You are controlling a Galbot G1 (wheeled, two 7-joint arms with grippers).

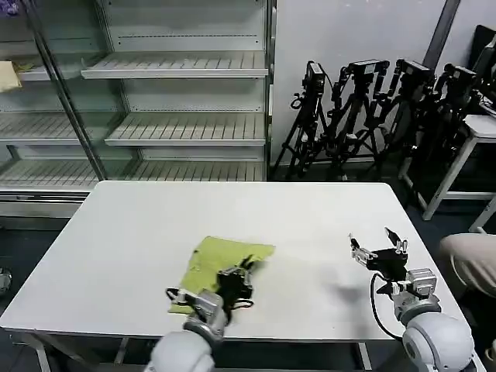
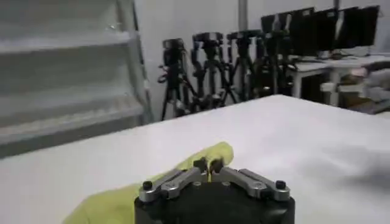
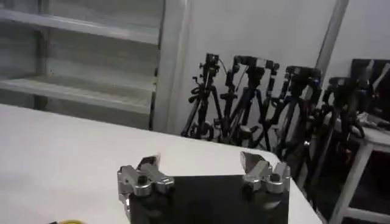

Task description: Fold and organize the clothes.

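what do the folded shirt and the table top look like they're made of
The lime T-shirt: soft matte knit fabric, likely cotton, judging by its limp folded layers and lack of shine. The table: smooth white top, probably laminate or painted board, with a faint sheen; its core cannot be told. The left gripper moves, shut, over the shirt; the right gripper hovers open.
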